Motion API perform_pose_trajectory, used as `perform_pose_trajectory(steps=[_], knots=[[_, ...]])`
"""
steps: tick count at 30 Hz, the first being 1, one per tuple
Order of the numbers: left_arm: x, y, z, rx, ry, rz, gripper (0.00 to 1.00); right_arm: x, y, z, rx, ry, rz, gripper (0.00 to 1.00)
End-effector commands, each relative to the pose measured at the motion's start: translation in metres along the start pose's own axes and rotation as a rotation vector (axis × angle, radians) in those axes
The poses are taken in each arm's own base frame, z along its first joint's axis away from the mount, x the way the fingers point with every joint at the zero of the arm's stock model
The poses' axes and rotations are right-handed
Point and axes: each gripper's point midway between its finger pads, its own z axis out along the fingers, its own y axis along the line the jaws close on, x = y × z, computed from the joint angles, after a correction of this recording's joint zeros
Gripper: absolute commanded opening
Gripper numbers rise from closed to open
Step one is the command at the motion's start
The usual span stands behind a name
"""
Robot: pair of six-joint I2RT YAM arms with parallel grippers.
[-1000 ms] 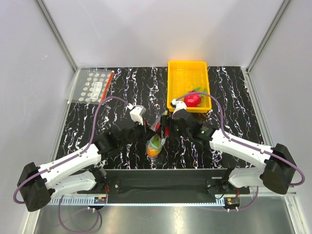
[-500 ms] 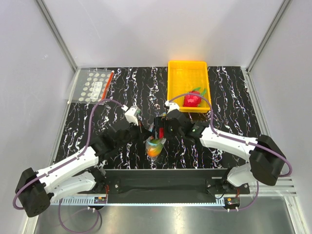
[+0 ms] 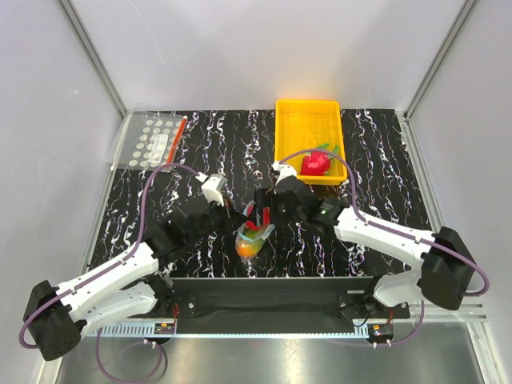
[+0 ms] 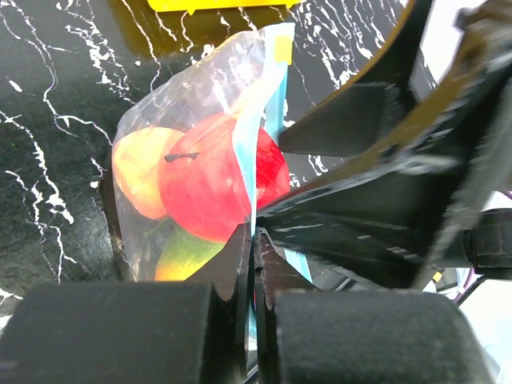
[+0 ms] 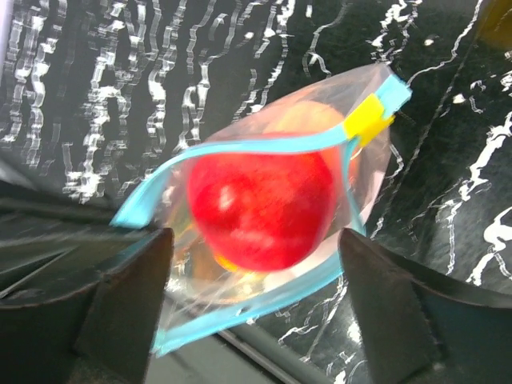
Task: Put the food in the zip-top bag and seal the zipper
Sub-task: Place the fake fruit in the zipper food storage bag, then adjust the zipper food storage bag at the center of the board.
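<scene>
The left gripper pinches the pale blue zipper of the zip-top bag, which sits near the table's front middle holding the red apple, its mouth gaping between the right gripper's spread, released fingers

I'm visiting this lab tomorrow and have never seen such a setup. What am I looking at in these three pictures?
Two robot arms are bolted at the near edge of a black marbled table. The wide picture looks down from above; the other two come from a camera on each wrist. The left gripper pinches the blue zipper edge of a clear zip-top bag, which holds a red apple, a peach-orange fruit and an orange-and-green one. The right gripper is open, its fingers either side of the bag's gaping mouth. Farther back sit a yellow tray holding a red toy, and a flat dotted bag.
</scene>
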Motion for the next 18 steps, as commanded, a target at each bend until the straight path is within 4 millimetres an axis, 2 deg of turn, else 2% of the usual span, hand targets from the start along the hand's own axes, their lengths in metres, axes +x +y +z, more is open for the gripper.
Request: perform_pose_trajectory(steps=[1,2,3,8,10,12,18], knots=[[-0.007,-0.002,-0.002,0.014,-0.026,0.015,0.00,-0.034,0.030,-0.030,-0.075,-0.093,0.006,0.88],[-0.008,-0.001,-0.002,0.011,-0.027,0.017,0.00,-0.037,0.029,-0.036,-0.075,-0.104,0.016,0.79],[-0.007,-0.001,-0.002,0.009,-0.024,0.019,0.00,-0.036,0.027,-0.038,-0.068,-0.106,0.018,0.75],[-0.006,0.002,-0.004,0.001,-0.023,0.024,0.00,-0.031,0.018,-0.053,-0.055,-0.112,0.035,0.72],[-0.006,0.001,-0.005,0.002,-0.025,0.025,0.00,-0.026,0.015,-0.055,-0.050,-0.103,0.035,0.61],[-0.006,0.002,-0.005,-0.001,-0.026,0.025,0.00,-0.023,0.012,-0.055,-0.036,-0.094,0.043,0.54],[-0.005,0.002,-0.007,0.003,-0.029,0.021,0.00,-0.012,-0.008,-0.044,0.077,-0.051,0.072,0.46]])
